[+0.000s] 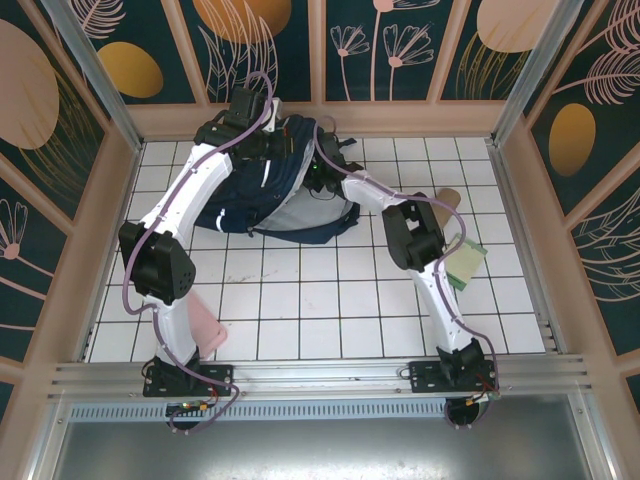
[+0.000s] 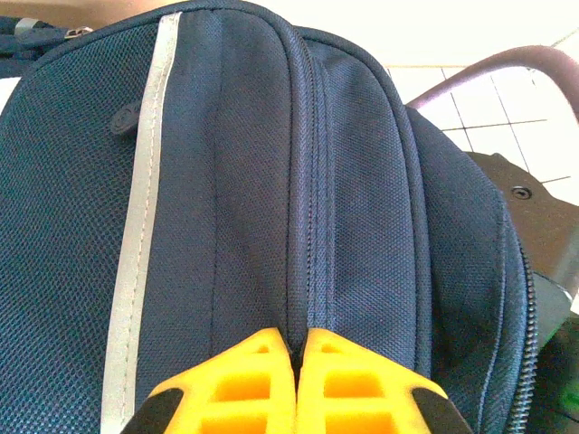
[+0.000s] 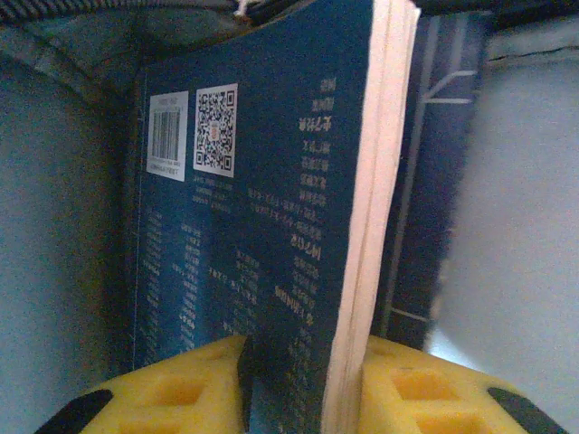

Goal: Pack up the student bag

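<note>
Your student bag (image 1: 290, 205) lies at the far middle of the tiled worktop (image 1: 330, 300), with both arms reaching to it.

Your left fingers (image 2: 244, 380) are clenched, their yellow pads pressed together with fabric held between them. They pinch the raised seam that runs along the top of the bag's navy fabric. A white stripe (image 2: 136, 226) runs down the fabric left of that seam.

Your right fingers (image 3: 416, 389) are partly open and inside the bag. They stand on either side of a blue book (image 3: 271, 181): one pad is against the cover and the other against the page edges, so they are grasping it. The book stands on edge. Its back cover, with a barcode and a square code, faces left, and its pale pages face right. Grey lining (image 3: 54, 226) is close by on both sides.

Elsewhere on the worktop, a pink flat thing (image 1: 207, 330) lies near the left arm's base. A green-and-beige pad (image 1: 465, 262) sits at the right, just beside the right arm. A tan tube (image 1: 447, 200) lies farther back on that side.
</note>
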{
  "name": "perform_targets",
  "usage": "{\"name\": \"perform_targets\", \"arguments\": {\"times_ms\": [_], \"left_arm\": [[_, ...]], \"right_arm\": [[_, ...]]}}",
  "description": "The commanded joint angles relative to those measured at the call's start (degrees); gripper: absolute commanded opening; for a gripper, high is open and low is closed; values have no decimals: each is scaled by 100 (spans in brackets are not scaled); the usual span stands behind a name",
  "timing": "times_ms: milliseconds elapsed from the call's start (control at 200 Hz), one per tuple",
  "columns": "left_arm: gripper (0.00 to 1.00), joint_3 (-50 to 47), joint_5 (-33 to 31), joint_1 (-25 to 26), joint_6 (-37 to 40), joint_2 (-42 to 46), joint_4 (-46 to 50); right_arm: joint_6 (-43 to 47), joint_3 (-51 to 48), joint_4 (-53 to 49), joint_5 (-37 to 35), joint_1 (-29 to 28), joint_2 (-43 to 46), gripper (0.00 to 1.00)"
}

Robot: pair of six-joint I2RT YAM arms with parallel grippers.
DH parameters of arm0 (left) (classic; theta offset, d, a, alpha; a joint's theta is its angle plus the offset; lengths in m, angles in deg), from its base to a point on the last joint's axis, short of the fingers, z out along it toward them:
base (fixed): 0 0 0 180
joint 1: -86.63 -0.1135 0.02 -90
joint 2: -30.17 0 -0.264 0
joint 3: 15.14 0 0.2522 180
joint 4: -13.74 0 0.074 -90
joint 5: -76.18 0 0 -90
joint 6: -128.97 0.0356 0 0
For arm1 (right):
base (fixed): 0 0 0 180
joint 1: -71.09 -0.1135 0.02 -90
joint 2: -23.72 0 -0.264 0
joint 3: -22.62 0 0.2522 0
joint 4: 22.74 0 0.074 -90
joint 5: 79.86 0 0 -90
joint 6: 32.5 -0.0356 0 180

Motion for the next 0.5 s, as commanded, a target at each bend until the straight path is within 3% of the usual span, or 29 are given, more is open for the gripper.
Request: {"name": "perform_targets", "arguments": {"times_ms": [0,230,495], "left_arm": [[0,358,617,76,-195,299,-785],[0,341,726,76,-265,272,-880],[0,231,470,74,-152,348,-870]], "right_arm": [[-167,233,446,762,-101,-428,33],[-249,1159,777,1536,-130,-1011,32],[391,475,536,1101,-126,28,50]]}}
